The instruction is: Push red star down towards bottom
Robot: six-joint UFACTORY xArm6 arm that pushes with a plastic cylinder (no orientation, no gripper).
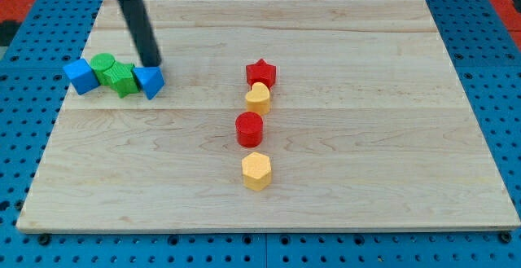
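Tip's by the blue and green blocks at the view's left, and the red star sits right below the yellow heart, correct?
Not quite. In the camera view the red star block sits directly above the yellow heart block, touching it, not below. My tip is indeed at the view's left, by the blue triangular block and green blocks.

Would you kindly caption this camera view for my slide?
My tip rests by the blue blocks, far left of the red star.

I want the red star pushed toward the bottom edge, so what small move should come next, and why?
Probably swing my tip right, to just above the red star. It now sits far left, at the blue triangular block, and the yellow heart sits right below the star.
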